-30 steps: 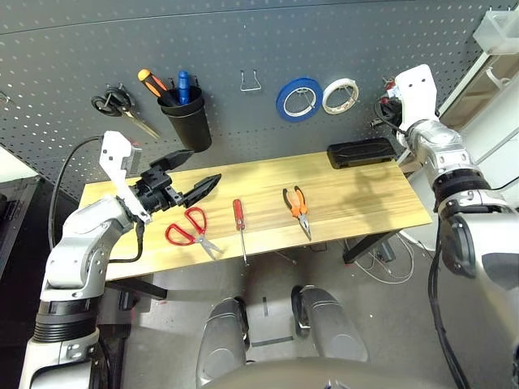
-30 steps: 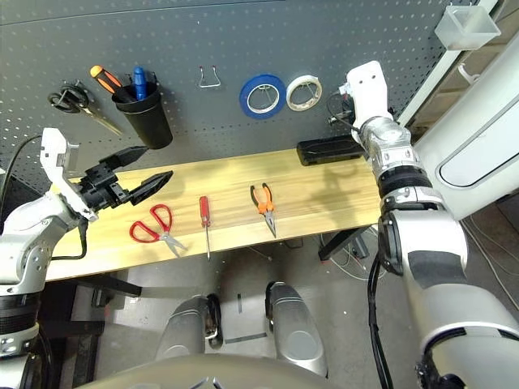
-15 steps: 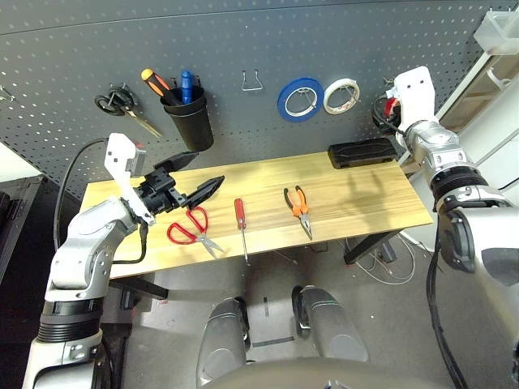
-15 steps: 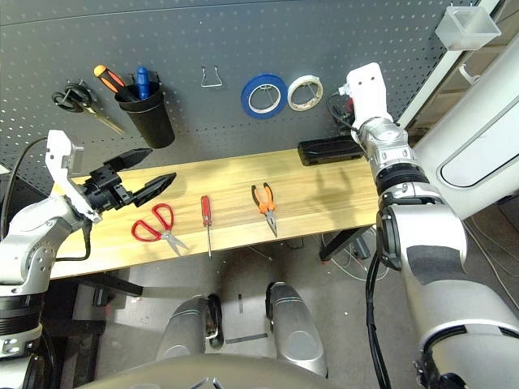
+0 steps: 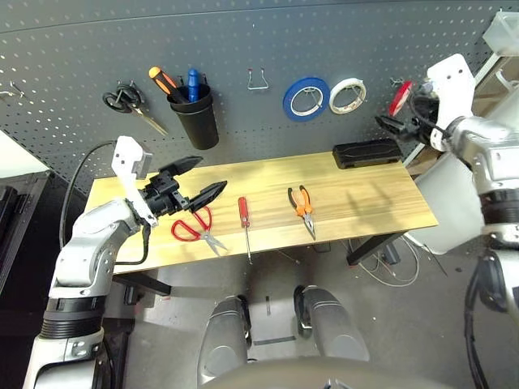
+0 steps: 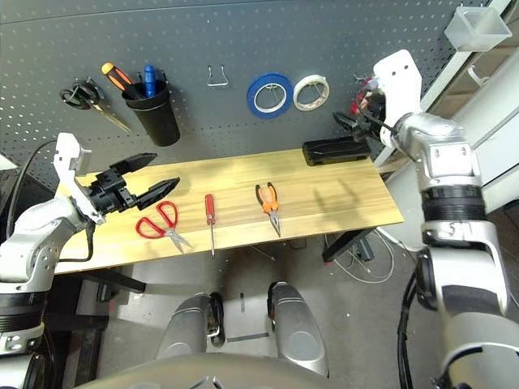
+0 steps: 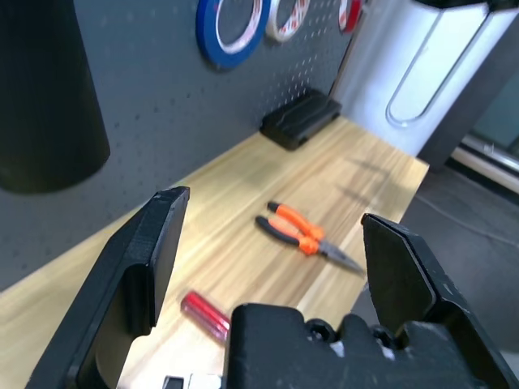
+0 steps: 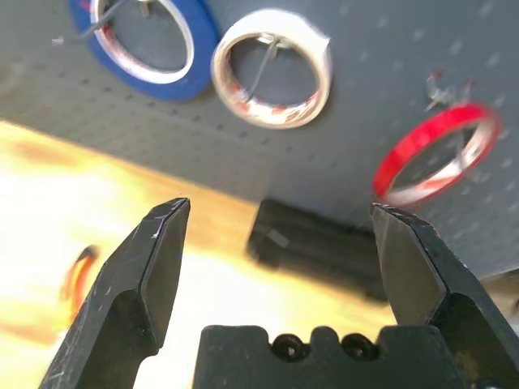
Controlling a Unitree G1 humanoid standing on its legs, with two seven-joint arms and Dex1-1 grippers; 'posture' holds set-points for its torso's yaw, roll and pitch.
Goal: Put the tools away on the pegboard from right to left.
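The thin red tape ring point(image 5: 399, 97) hangs on a hook at the right end of the dark grey pegboard point(image 5: 73, 49). My right gripper point(image 5: 395, 128) is open just in front of and below it, holding nothing; in the right wrist view the ring point(image 8: 386, 172) hangs beyond my spread fingers. On the wooden table lie the orange-and-black pliers point(image 5: 300, 203), the red-handled screwdriver point(image 5: 242, 215) and the red-handled scissors point(image 5: 190, 227). My left gripper point(image 5: 199, 178) is open and empty, hovering well above the table.
On the pegboard hang a blue tape roll point(image 5: 306, 97), a white tape roll point(image 5: 346, 95), an empty wire hook point(image 5: 259, 79), black-handled scissors point(image 5: 130, 105) and a black cup point(image 5: 199, 117) holding tools. A black box point(image 5: 366, 151) sits at the table's back right.
My right gripper has drawn back from the pegboard, and the red tape ring stays hanging on its hook. The camera has shifted slightly. My left gripper has barely moved.
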